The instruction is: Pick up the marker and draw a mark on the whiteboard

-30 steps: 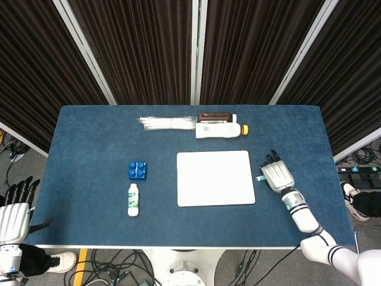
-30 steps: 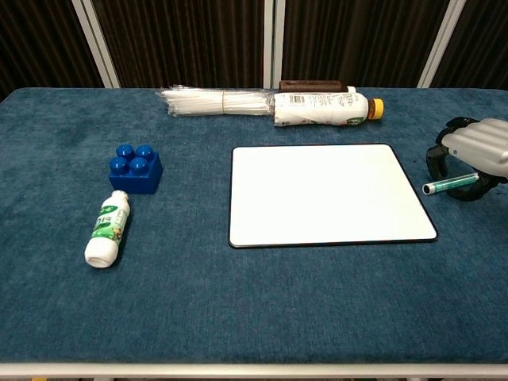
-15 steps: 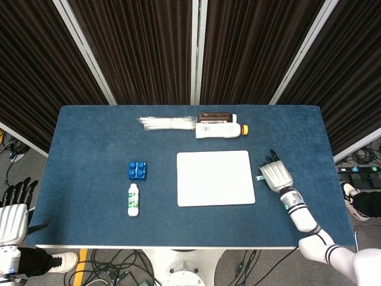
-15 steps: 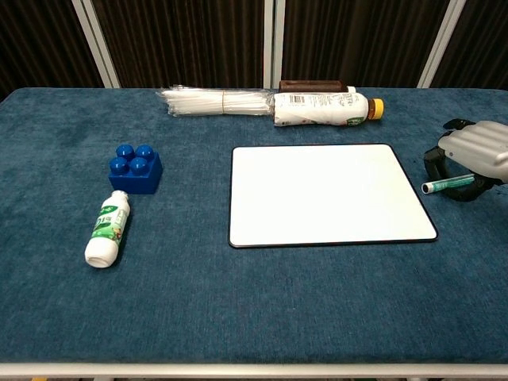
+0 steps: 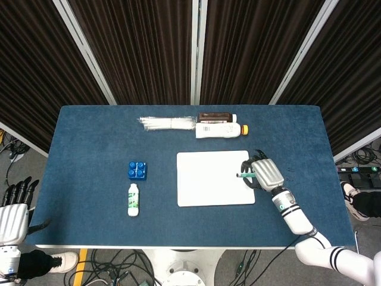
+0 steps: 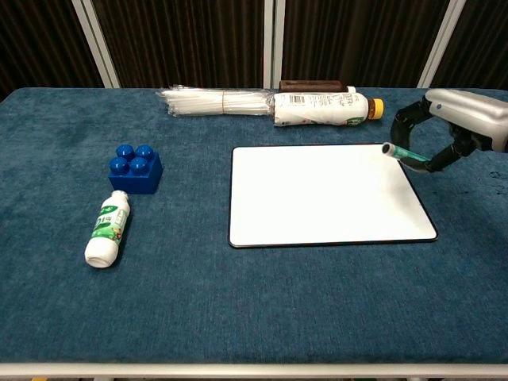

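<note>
A white whiteboard (image 5: 214, 177) (image 6: 324, 194) lies flat in the middle of the blue table. My right hand (image 5: 265, 173) (image 6: 460, 121) hovers over its right edge and holds a green marker (image 5: 245, 176) (image 6: 406, 155). The marker's blunt end points left over the board and is lifted off the surface. The board shows no mark. My left hand (image 5: 13, 211) hangs off the table's near left corner with its fingers spread and nothing in it; the chest view does not show it.
A blue toy block (image 5: 137, 170) (image 6: 135, 167) and a small white bottle (image 5: 133, 199) (image 6: 107, 228) lie left of the board. Behind the board lie a bundle of clear straws (image 5: 166, 123) (image 6: 216, 102), a white bottle with a yellow cap (image 5: 220, 130) (image 6: 324, 109) and a brown bottle (image 5: 214, 117).
My right hand has lifted the marker off the table and moved left, from beside the board to over its right edge. The left hand stayed put.
</note>
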`<state>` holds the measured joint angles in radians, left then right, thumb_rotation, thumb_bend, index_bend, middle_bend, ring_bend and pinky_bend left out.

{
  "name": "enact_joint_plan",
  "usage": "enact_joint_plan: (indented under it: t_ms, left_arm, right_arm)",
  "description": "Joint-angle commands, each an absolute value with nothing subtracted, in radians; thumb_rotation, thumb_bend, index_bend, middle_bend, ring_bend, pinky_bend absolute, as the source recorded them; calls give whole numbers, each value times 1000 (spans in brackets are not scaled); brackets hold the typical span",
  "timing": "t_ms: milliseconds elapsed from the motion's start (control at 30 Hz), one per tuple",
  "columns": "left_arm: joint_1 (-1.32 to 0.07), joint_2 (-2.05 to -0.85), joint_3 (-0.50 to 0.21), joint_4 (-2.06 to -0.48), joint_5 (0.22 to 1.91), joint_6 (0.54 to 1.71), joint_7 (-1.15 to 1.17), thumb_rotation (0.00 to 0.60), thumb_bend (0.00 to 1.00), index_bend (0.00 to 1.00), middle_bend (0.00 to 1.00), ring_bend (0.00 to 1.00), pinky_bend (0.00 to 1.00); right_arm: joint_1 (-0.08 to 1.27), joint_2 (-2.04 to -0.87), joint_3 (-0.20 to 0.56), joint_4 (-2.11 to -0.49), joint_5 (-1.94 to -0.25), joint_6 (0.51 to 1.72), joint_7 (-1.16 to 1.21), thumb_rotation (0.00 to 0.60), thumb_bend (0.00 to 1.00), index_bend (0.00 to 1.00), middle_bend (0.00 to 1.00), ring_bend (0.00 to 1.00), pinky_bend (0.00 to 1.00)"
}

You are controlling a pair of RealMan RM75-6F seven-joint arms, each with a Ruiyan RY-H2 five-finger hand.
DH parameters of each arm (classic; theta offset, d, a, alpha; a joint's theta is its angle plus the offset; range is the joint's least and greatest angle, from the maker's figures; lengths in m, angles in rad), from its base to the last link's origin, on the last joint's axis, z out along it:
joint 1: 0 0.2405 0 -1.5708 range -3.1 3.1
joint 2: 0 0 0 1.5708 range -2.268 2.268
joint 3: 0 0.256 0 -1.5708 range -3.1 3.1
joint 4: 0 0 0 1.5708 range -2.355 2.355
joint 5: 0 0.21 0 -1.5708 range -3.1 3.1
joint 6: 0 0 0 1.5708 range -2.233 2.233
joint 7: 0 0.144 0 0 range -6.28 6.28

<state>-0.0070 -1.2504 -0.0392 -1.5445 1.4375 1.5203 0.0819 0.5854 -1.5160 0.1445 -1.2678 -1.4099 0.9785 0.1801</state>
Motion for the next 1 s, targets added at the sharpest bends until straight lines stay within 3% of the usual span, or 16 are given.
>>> enact_joint_plan:
  t_ms: [33, 367, 800, 1000]
  left_arm:
    - [-5, -1247, -39, -1548, 1439, 1524, 76, 600, 0, 92, 0, 0, 0]
    - [-2, -1240, -36, -1555, 1443, 1521, 46, 600, 0, 91, 0, 0, 0]
    - [0, -1243, -35, -1541, 1440, 1515, 20, 600, 0, 91, 0, 0, 0]
    - [0, -1246, -34, -1535, 1437, 1510, 13, 600, 0, 91, 0, 0, 0]
  right_arm:
    - [613, -1512, 197, -1361, -1395, 953, 416, 600, 380, 622, 570, 282, 107]
    - [650, -1751, 278, -1192, -1302, 972, 603, 600, 381, 672, 573, 289, 117]
    - [704, -1909, 284, -983, -1313, 961, 654, 600, 380, 672, 571, 290, 116]
    - [709, -1932, 235, -949, -1368, 964, 676, 600, 379, 672, 571, 290, 116]
